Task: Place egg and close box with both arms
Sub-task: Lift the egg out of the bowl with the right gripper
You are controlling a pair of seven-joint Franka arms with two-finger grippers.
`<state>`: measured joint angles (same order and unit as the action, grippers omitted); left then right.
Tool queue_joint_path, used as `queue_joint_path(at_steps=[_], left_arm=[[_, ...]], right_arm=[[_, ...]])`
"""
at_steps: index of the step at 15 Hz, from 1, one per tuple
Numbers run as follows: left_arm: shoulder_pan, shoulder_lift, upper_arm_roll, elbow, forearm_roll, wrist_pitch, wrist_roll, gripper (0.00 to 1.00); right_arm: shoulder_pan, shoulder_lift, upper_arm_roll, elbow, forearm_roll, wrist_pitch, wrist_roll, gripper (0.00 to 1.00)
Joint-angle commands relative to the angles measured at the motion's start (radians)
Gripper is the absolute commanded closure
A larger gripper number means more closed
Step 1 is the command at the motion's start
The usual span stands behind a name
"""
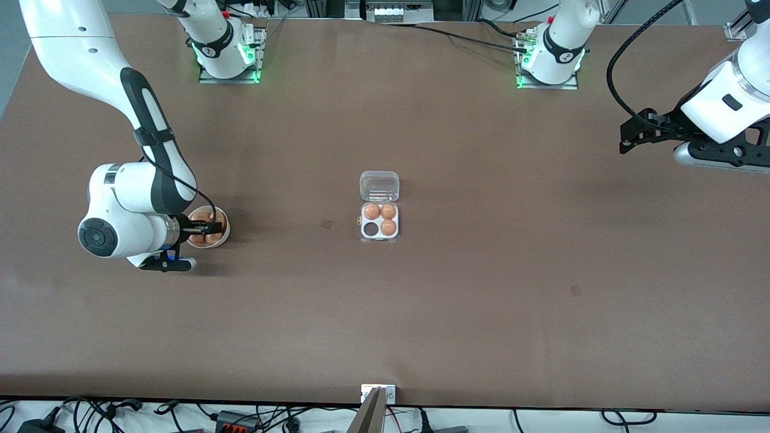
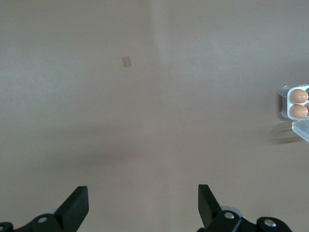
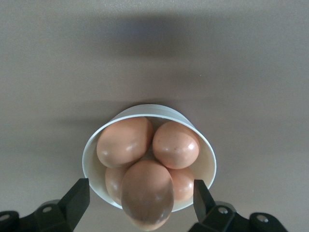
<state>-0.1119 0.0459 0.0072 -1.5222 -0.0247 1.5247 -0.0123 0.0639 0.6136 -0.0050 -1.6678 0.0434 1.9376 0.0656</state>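
Observation:
The egg box (image 1: 380,237) lies mid-table with its clear lid (image 1: 379,186) open flat. Three orange-brown eggs sit in its white tray, and the cell (image 1: 371,229) nearest the front camera, toward the right arm's end, is empty. My right gripper (image 1: 207,228) is down over a white bowl (image 1: 225,236) of eggs. In the right wrist view it (image 3: 140,193) is open, with the topmost egg (image 3: 146,193) between its fingers, touching neither. My left gripper (image 1: 628,138) waits high over the left arm's end of the table, open and empty (image 2: 143,198). The left wrist view shows the box's edge (image 2: 286,104).
The bowl (image 3: 208,159) holds several eggs in a pile. Two small tape marks are stuck to the brown table, one (image 1: 326,224) between bowl and box, one (image 1: 575,290) nearer the front camera toward the left arm's end. A metal bracket (image 1: 378,394) sits at the table's front edge.

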Motion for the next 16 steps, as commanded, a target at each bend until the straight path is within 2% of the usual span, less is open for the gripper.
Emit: queue_joint_path(at_steps=[1, 2, 3, 4, 6, 9, 10, 13, 16], left_arm=[[-0.006, 0.003, 0.001, 0.025, 0.020, -0.024, -0.008, 0.00], [-0.006, 0.003, 0.002, 0.025, 0.020, -0.023, -0.008, 0.00], [-0.006, 0.003, 0.002, 0.024, 0.020, -0.023, -0.008, 0.00], [-0.006, 0.003, 0.002, 0.025, 0.020, -0.023, -0.009, 0.00], [-0.006, 0.003, 0.002, 0.025, 0.020, -0.023, -0.008, 0.00], [-0.006, 0.003, 0.002, 0.025, 0.020, -0.023, -0.008, 0.00], [-0.006, 0.003, 0.002, 0.025, 0.020, -0.024, -0.009, 0.00], [-0.006, 0.003, 0.002, 0.025, 0.020, -0.021, -0.008, 0.00], [-0.006, 0.003, 0.002, 0.025, 0.022, -0.023, -0.008, 0.00]], right_arm=[[-0.001, -0.003, 0.002, 0.003, 0.016, -0.011, 0.005, 0.54], [-0.001, -0.005, 0.002, 0.009, 0.019, -0.011, 0.007, 0.81], [-0.002, -0.008, 0.003, 0.013, 0.024, -0.011, 0.002, 0.92], [-0.004, -0.017, 0.003, 0.014, 0.026, -0.012, -0.009, 0.99], [0.004, -0.040, 0.008, 0.048, 0.029, -0.054, -0.003, 1.00], [0.043, -0.037, 0.010, 0.242, 0.044, -0.214, -0.006, 1.00], [0.057, -0.032, 0.020, 0.290, 0.067, -0.230, -0.006, 1.00], [0.163, 0.003, 0.042, 0.387, 0.081, -0.189, 0.034, 1.00], [0.256, 0.037, 0.043, 0.401, 0.081, -0.059, 0.091, 1.00]])
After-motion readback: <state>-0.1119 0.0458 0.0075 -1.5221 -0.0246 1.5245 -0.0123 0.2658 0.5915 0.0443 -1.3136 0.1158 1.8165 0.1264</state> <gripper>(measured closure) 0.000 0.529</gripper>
